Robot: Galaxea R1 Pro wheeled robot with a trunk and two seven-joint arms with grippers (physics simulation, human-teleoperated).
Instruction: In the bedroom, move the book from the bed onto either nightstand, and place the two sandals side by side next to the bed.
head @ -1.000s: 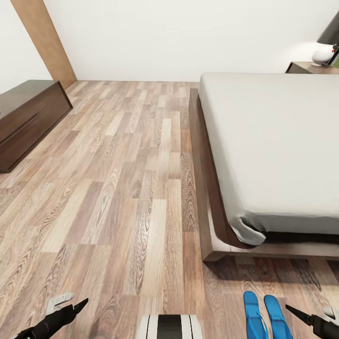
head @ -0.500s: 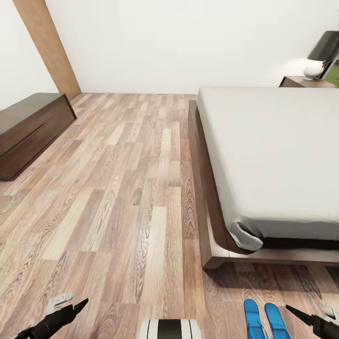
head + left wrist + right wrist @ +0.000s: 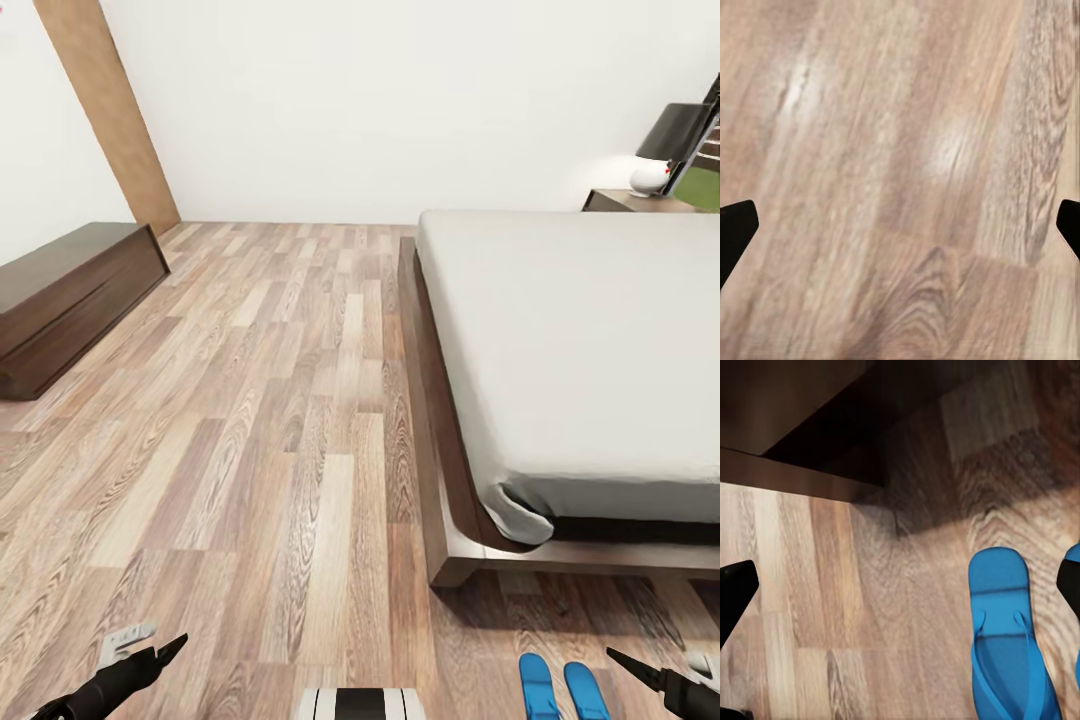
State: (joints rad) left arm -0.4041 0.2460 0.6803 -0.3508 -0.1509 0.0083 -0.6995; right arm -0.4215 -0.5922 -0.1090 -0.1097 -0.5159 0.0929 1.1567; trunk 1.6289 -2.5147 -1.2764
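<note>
The bed (image 3: 580, 350), a low dark frame under a pale mattress, takes up the right side of the head view. The book is out of view. Two blue sandals (image 3: 537, 688) (image 3: 586, 692) lie side by side on the floor just in front of the bed's near corner, cut by the picture's bottom edge. In the right wrist view one sandal (image 3: 1005, 645) lies near the dark bed frame (image 3: 787, 472). My right gripper (image 3: 655, 660) (image 3: 900, 589) hangs open just right of the sandals. My left gripper (image 3: 155, 640) (image 3: 900, 225) is open over bare planks. A nightstand (image 3: 635, 200) stands past the bed's far side.
A long low dark bench (image 3: 70, 290) lines the left wall, and a light wooden panel (image 3: 105, 110) leans up at the back left. A lamp (image 3: 675, 135) stands on the nightstand. Wood-plank floor (image 3: 280, 400) stretches between bench and bed.
The whole head view has shifted downward, so the camera has tilted up: the sandals sit lower at the bottom edge, and more of the wall and lamp shows. Both grippers hold their places.
</note>
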